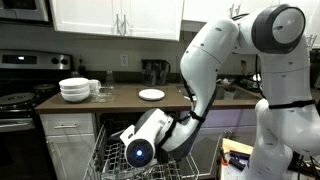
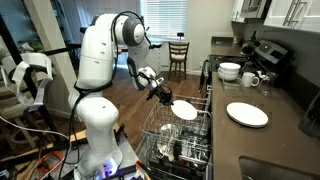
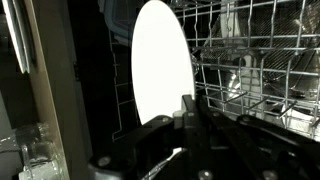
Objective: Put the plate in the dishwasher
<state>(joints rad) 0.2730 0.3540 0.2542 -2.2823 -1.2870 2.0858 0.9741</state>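
My gripper is shut on the edge of a small white plate and holds it on edge. In an exterior view the plate hangs from the gripper just above the pulled-out wire rack of the dishwasher. The rack's grey tines show to the right of the plate in the wrist view. In an exterior view my wrist is low over the rack and hides the held plate. A second flat white plate lies on the counter and also shows in an exterior view.
A stack of white bowls and mugs stand on the counter next to the black stove. The open dishwasher door lies below the rack. A wooden chair stands at the back.
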